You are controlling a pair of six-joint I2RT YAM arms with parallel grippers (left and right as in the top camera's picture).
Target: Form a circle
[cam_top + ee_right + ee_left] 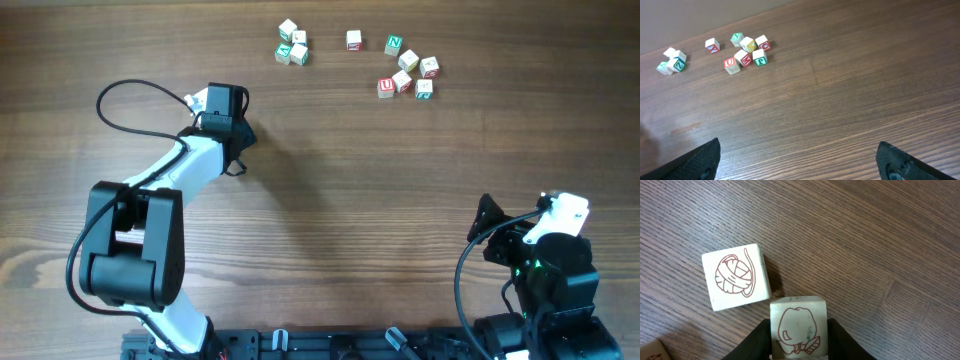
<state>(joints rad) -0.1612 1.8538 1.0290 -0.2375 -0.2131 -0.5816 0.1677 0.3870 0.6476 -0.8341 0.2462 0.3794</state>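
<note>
A pale cube [797,322] is clenched in the left claw [799,347], a yarn-printed cube [735,277] just ahead-left; the circle [292,45] is judged unfinished, the right claw [797,165] is spread open

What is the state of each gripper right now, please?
Left gripper: closed on a pale wooden cube with a red line drawing.
Right gripper: open, holding nothing.
</note>
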